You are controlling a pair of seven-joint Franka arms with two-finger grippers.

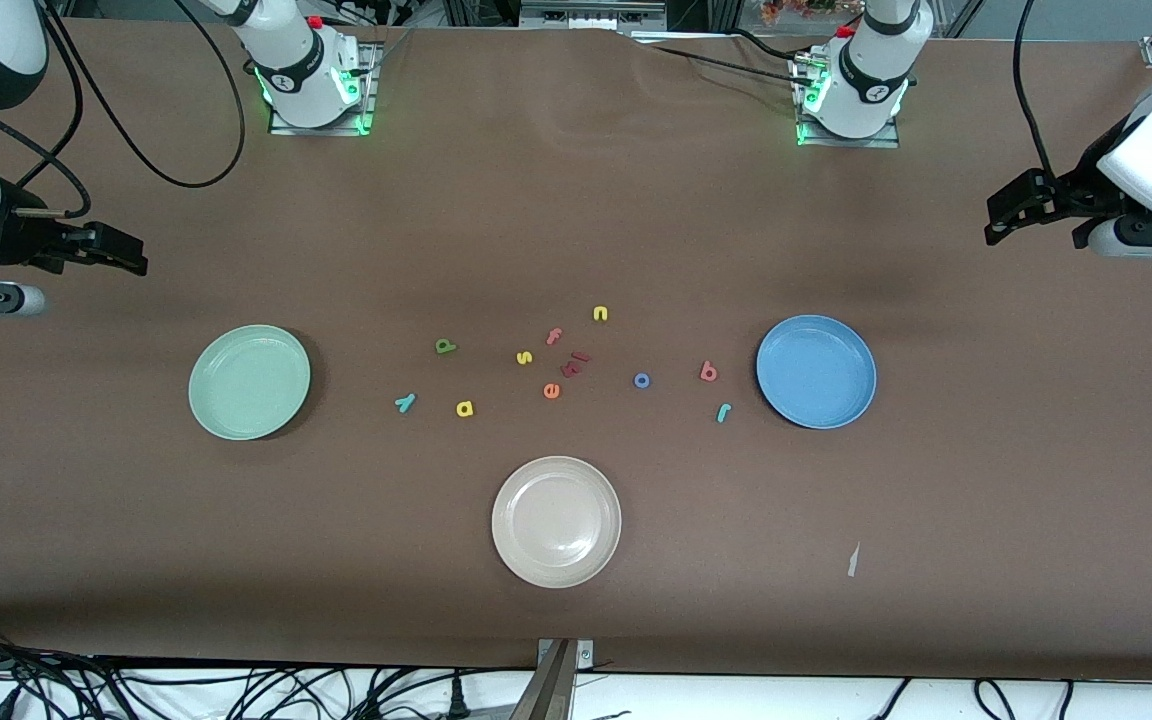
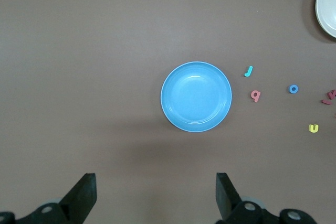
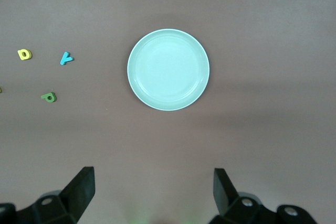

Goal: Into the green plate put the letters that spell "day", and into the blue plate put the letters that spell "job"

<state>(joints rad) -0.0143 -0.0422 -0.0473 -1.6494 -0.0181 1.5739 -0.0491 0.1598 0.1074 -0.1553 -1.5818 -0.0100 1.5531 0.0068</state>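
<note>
Grippers raised at the table's ends, left gripper [image 1: 998,222] and right gripper [image 1: 131,255], jaws spread (nothing held); three plates, twelve letters; green plate [image 1: 249,382] and blue plate [image 1: 816,371] flank them

Both arms waiting, left hand [image 1: 994,222] and right hand [image 1: 134,256] seemingly level, fingers spread wide, empty.
</note>
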